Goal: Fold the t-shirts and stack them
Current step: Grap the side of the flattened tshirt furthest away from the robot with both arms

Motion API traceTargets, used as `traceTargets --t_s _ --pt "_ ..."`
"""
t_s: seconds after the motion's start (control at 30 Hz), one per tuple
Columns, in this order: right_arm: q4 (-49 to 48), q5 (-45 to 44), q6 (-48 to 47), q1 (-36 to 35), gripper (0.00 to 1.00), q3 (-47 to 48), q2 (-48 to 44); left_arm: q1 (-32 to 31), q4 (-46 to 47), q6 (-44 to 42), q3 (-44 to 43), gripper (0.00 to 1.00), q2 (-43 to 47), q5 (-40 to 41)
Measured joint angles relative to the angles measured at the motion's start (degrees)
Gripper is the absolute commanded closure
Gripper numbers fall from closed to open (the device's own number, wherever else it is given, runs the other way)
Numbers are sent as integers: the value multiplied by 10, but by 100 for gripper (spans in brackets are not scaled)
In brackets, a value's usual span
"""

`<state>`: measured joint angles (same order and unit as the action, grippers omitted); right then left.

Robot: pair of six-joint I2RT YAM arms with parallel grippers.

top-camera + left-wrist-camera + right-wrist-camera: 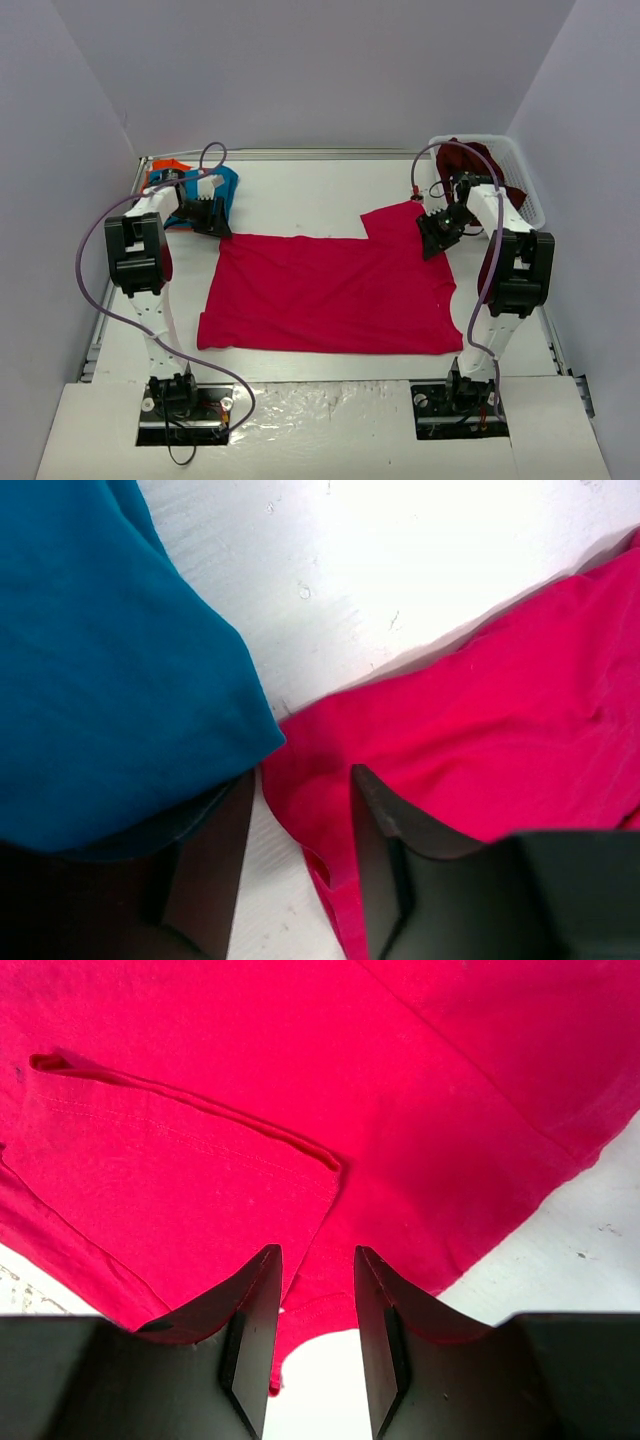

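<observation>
The crimson-pink t-shirt [320,290] lies spread flat on the middle of the table. My left gripper [212,222] is down at its far left corner, jaws open, with the shirt's edge [320,810] lying between the fingers and not pinched. My right gripper [437,235] hovers above the shirt near the far right sleeve, jaws slightly open and empty; a folded-over flap [170,1180] lies just ahead. A blue t-shirt [218,186] sits on an orange one [165,167] at the far left and touches my left gripper; the blue also fills the left of the left wrist view [100,660].
A dark maroon t-shirt [478,160] lies in the white mesh basket [525,185] at the far right, right behind my right arm. Grey walls enclose the table on three sides. Bare white table [420,560] shows between the blue and pink shirts.
</observation>
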<state>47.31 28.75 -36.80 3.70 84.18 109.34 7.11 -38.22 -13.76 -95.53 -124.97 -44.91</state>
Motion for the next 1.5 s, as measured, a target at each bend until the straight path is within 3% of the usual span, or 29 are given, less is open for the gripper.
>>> traceTargets --t_s 0.33,0.73,1.0,1.17,1.33,1.5 --pt "-2 -3 4 0 69 -3 2 -2 -4 -8 0 97 -12 -14" --pt "-2 -5 4 0 69 -4 2 -3 -3 -2 7 98 -1 -12" --pt "-2 -5 5 -1 71 -4 2 -4 -7 -1 5 98 88 -9" --pt "-1 -11 9 -1 67 6 2 -7 -12 -1 -2 98 125 -9" --pt "1 -19 20 -1 61 64 2 -8 -18 -5 1 97 128 -3" --pt "2 -23 39 -1 60 184 21 -8 -19 -7 19 98 128 2"
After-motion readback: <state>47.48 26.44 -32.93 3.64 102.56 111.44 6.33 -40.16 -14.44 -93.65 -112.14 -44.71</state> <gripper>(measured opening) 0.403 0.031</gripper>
